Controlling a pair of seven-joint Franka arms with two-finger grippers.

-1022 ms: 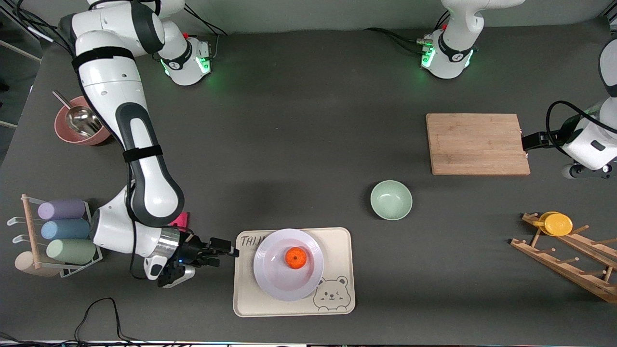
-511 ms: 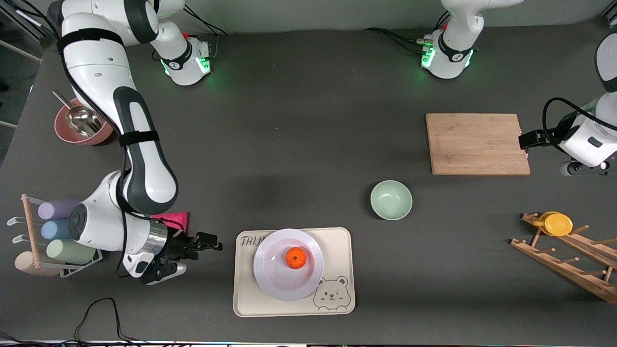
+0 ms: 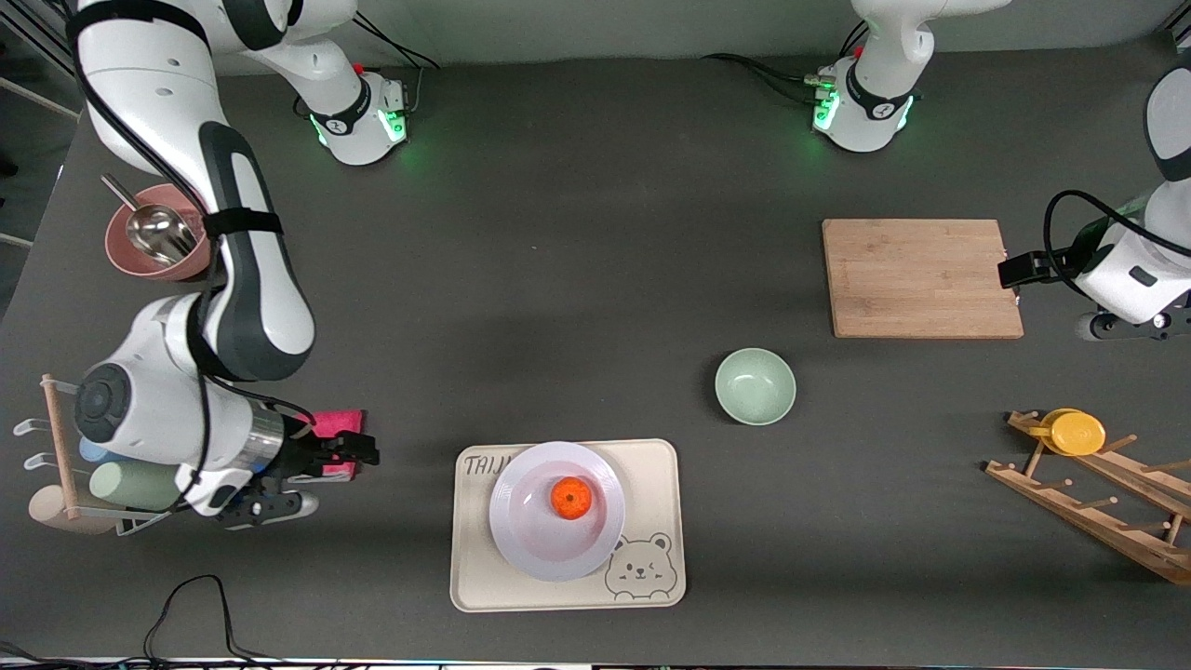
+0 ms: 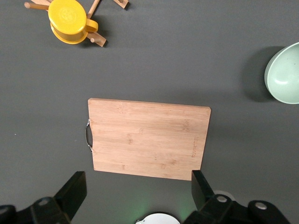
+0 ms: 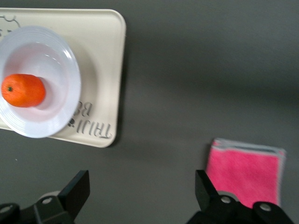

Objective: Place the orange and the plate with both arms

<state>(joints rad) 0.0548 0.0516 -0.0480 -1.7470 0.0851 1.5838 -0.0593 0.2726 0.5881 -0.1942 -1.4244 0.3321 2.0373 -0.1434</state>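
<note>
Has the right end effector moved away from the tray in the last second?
Yes. The right end effector, open, has drawn back from the tray toward the right arm's end of the table and is now over the pink cloth.

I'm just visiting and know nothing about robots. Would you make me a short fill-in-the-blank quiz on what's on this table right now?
1. The orange sits on the white ____.
2. The plate rests on a cream tray printed with a ____.
3. The right gripper, fingers open, hovers over a ____ cloth.
4. The left gripper, also open, is beside the wooden ____ board.

Missing words: plate; bear; pink; cutting
</note>
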